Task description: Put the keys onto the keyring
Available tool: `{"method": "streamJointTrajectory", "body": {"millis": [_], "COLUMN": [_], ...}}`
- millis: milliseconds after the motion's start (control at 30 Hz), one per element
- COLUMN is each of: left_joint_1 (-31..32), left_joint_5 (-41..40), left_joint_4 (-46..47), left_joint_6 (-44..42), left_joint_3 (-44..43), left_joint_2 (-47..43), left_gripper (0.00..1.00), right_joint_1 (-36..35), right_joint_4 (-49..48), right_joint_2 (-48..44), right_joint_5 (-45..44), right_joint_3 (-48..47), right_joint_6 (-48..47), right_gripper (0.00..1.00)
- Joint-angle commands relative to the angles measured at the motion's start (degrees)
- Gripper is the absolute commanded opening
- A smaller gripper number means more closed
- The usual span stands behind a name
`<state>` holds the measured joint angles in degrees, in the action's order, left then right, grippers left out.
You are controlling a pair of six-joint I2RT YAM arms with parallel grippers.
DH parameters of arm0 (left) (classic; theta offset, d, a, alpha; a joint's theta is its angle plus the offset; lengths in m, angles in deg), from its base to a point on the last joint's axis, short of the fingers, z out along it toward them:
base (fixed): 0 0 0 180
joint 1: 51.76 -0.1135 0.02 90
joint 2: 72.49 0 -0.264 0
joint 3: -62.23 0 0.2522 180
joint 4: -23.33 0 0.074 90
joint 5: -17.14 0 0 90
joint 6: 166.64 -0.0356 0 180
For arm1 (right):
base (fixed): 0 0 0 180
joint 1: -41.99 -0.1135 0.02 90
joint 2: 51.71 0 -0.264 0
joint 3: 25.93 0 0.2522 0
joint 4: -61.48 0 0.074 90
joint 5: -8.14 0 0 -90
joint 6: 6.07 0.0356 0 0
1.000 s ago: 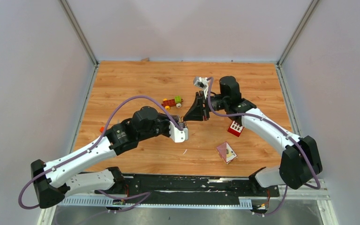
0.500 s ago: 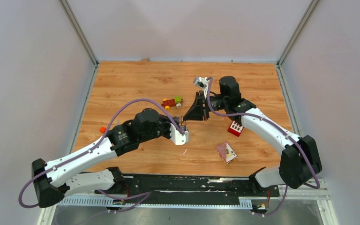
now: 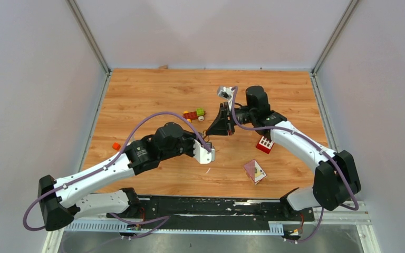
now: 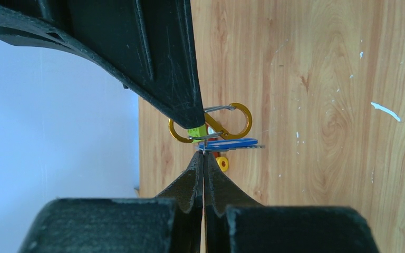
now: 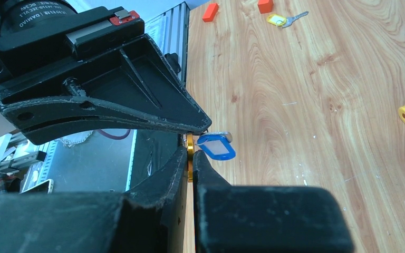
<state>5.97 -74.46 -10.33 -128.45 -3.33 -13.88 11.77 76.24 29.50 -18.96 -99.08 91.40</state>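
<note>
In the left wrist view, my left gripper (image 4: 204,154) is shut on the thin wire loop of the blue key (image 4: 227,143). The gold keyring (image 4: 211,124), an S-shaped clip, sits just above it, touching the wire. My right gripper (image 5: 191,153) is shut on the keyring (image 5: 190,150), with the blue key's head (image 5: 216,146) beside its tips. Both grippers meet above the table in the top view, left (image 3: 207,141) and right (image 3: 211,133). The yellow-headed key (image 5: 282,20) lies on the wood far off.
The red-and-green toy car (image 3: 194,114) lies just behind the grippers. A red block with white squares (image 3: 264,144) and a pink card (image 3: 255,171) lie to the right. A small orange block (image 3: 115,146) lies left, by the left arm.
My left arm has shifted slightly right and nearer, keeping its tip at the right gripper. The right arm has barely moved.
</note>
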Motion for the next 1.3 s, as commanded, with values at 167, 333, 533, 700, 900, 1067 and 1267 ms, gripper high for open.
{"method": "streamJointTrajectory", "body": {"millis": [167, 333, 533, 700, 900, 1067, 1267], "left_joint_1": [0.50, 0.53, 0.51, 0.51, 0.69, 1.43, 1.94], "left_joint_5": [-0.55, -0.74, -1.58, -2.30, -2.70, -3.87, -4.77], "left_joint_4": [1.56, 1.73, 2.05, 2.58, 2.63, 2.43, 2.37], "left_joint_6": [-0.31, -0.37, -0.73, -1.01, -1.16, -2.14, -2.31], "left_joint_3": [-2.14, -2.09, -1.92, -1.74, -2.15, -2.31, -3.14], "left_joint_2": [-0.05, 0.01, -0.22, 0.04, 0.86, 1.85, 2.45], "left_gripper": [0.00, 0.00, 0.00, 0.00, 0.00, 0.00, 0.00], "right_joint_1": [-0.27, -0.25, -0.20, -0.20, -0.36, -0.43, -0.37], "right_joint_4": [-1.21, -1.24, 0.47, 0.59, 0.49, 0.40, 0.91], "right_joint_2": [0.44, 0.67, 0.90, 1.05, 1.05, 1.04, 1.48], "right_joint_5": [-0.86, -1.18, -1.27, -1.20, -1.12, -1.32, -1.78], "right_joint_3": [-0.48, -0.52, -0.55, -0.55, -0.63, -0.64, -0.66], "right_joint_6": [-0.14, -0.48, -0.96, -1.09, -0.88, -0.40, -0.83], "right_gripper": [0.00, 0.00, 0.00, 0.00, 0.00, 0.00, 0.00]}}
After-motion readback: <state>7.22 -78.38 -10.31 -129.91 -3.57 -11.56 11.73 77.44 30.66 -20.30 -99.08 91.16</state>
